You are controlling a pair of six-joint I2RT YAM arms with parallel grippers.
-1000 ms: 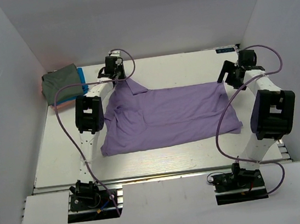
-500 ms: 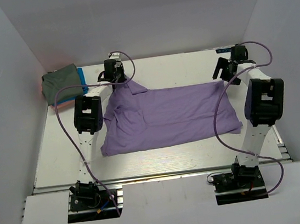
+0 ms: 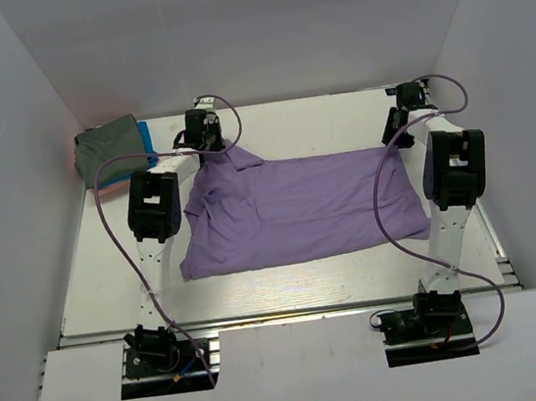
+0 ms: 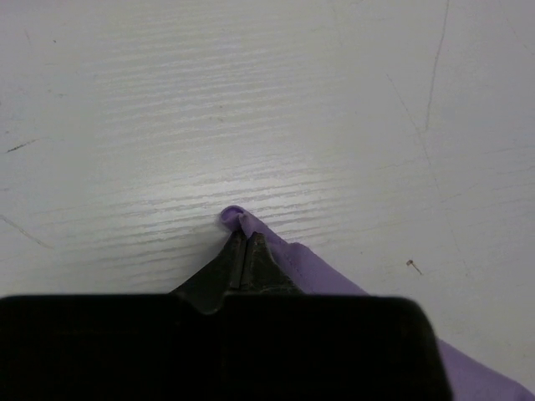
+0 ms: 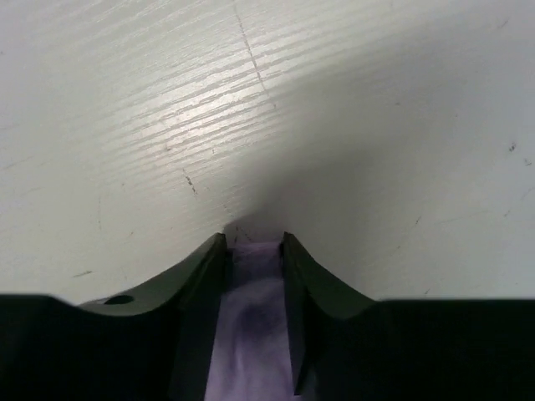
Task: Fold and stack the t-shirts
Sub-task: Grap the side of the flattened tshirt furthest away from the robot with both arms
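Observation:
The lavender t-shirt (image 3: 298, 206) lies spread across the middle of the table. My left gripper (image 3: 211, 145) is at its far left corner and is shut on a pinch of the purple cloth (image 4: 305, 266), with a small tuft sticking out past the tips (image 4: 242, 236). My right gripper (image 3: 397, 136) is down at the far right corner. Its jaws (image 5: 253, 242) stand a little apart, straddling the purple cloth (image 5: 251, 326), which fills the gap. A folded stack sits at the far left: an olive-grey shirt (image 3: 108, 147) on top, with bright blue (image 3: 146, 137) and salmon-pink (image 3: 101, 190) edges showing.
White walls close in the table on the left, back and right. The folded stack fills the far left corner against the wall. Purple cables loop from both arms over the table. The shirt's near hem lies a little way back from the front rail (image 3: 283, 312).
My right arm swung to the far side and lowered onto the shirt's far right corner, and its jaws narrowed from wide open. My left gripper closed on the far left corner.

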